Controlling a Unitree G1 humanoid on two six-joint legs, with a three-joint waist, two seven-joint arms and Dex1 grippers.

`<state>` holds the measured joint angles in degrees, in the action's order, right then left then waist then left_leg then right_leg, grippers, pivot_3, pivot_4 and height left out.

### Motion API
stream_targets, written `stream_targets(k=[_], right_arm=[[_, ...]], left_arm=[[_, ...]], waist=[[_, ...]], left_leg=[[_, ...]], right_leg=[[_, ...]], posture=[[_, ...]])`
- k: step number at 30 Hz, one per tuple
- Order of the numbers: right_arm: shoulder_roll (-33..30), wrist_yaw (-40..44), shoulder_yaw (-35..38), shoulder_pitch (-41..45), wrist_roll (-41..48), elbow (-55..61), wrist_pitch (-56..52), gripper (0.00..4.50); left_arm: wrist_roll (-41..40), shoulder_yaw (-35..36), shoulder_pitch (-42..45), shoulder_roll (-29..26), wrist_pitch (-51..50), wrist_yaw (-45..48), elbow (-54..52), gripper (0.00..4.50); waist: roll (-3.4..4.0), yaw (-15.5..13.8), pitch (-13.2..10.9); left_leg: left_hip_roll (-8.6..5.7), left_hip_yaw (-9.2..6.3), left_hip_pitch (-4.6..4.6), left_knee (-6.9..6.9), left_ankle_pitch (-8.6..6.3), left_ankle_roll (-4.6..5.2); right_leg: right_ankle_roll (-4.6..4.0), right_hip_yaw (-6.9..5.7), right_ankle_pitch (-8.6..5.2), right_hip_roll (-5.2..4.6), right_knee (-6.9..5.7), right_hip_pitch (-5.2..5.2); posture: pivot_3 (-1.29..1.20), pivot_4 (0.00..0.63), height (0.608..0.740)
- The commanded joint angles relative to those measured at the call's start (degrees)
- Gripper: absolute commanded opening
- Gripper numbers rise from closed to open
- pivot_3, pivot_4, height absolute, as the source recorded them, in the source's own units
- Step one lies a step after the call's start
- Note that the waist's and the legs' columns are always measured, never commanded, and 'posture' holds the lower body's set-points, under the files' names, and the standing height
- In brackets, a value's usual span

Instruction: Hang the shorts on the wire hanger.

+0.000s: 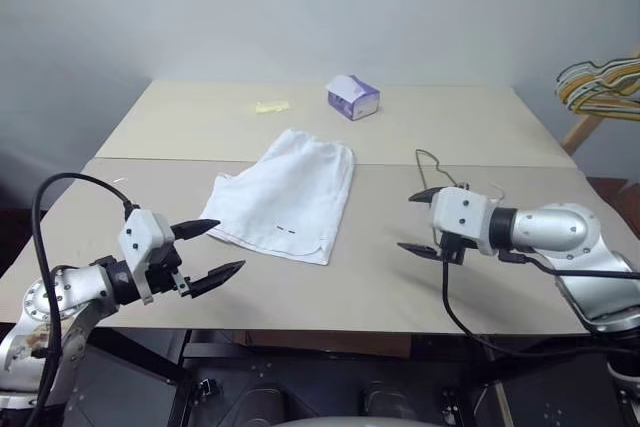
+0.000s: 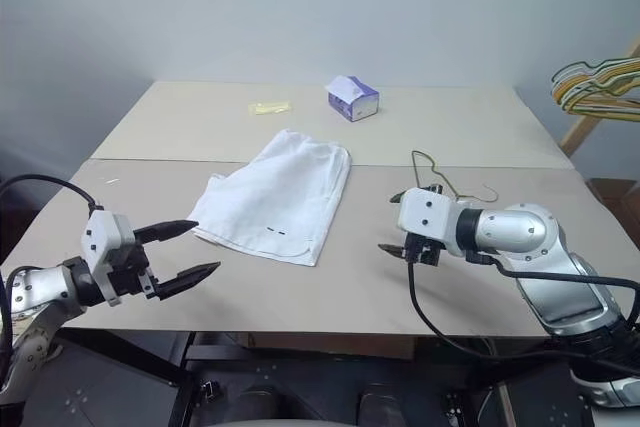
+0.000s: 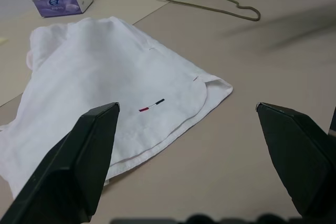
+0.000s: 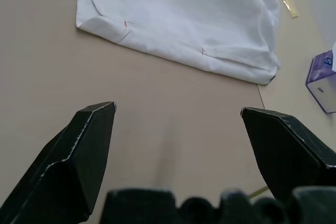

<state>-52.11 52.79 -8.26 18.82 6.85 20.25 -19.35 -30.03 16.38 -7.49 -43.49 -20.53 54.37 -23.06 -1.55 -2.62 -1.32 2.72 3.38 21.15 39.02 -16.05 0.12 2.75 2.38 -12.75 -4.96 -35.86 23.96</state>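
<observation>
Left eye view: the shorts (image 1: 285,197) lie flat between the left gripper (image 1: 213,250) and right gripper (image 1: 424,222), both spread wide and empty (apparently poised to begin), with the wire hanger (image 3: 210,1) just behind the right gripper, untouched.

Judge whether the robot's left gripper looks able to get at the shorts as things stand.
Probably yes: the left gripper is open beside the shorts, which lie flat on the table with nothing between them.
</observation>
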Motion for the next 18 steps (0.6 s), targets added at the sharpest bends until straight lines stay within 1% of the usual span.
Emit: stream_targets(k=[1,4,6,11,18], right_arm=[[0.75,-0.14,0.84,2.25,-0.83,0.45,1.29,4.46],[1.75,-0.32,0.57,2.73,-1.28,0.43,1.15,4.46],[2.23,-0.25,0.4,3.01,-1.59,0.72,0.7,4.46],[3.37,-0.2,-0.08,4.39,-1.99,0.81,-0.77,4.46],[5.55,-1.5,-1.91,7.64,-4.36,-0.49,-2.56,4.46]], left_arm=[[-0.57,0.03,1.37,-0.78,-0.97,-0.69,-1.76,4.5],[-0.63,-0.35,3.14,0.65,-1.84,-3.08,-1.87,4.5],[-0.28,-0.81,4.32,0.64,-2.63,-4.25,-1.94,4.5],[0.26,-1.93,6.02,0.08,-3.06,-4.25,-1.41,4.5],[0.59,-5.61,10.84,0.3,-5.14,-4.87,-0.43,4.5]], waist=[[0.0,-0.01,0.0],[-0.02,-0.08,0.0],[-0.03,-0.13,0.01],[-0.03,-0.01,0.01],[-0.03,0.46,0.01]], left_leg=[[0.0,0.0,0.0,0.0,0.0,0.0],[0.0,-0.01,0.01,0.0,0.0,0.0],[0.0,-0.01,0.01,0.0,0.0,0.0],[0.0,0.0,0.01,0.0,0.0,0.0],[0.0,-0.01,0.0,0.0,0.01,-0.01]], right_leg=[[0.0,0.0,0.0,0.0,0.0,0.0],[0.0,-0.01,0.0,0.0,0.01,-0.01],[0.0,-0.01,0.0,0.0,0.01,-0.01],[0.0,-0.01,0.0,0.0,0.0,0.0],[-0.01,0.0,0.01,0.01,0.0,-0.01]], posture=[[0.13,0.0,0.74],[0.13,0.0,0.74],[0.13,0.0,0.74],[0.1,0.0,0.74],[0.04,0.0,0.74]])
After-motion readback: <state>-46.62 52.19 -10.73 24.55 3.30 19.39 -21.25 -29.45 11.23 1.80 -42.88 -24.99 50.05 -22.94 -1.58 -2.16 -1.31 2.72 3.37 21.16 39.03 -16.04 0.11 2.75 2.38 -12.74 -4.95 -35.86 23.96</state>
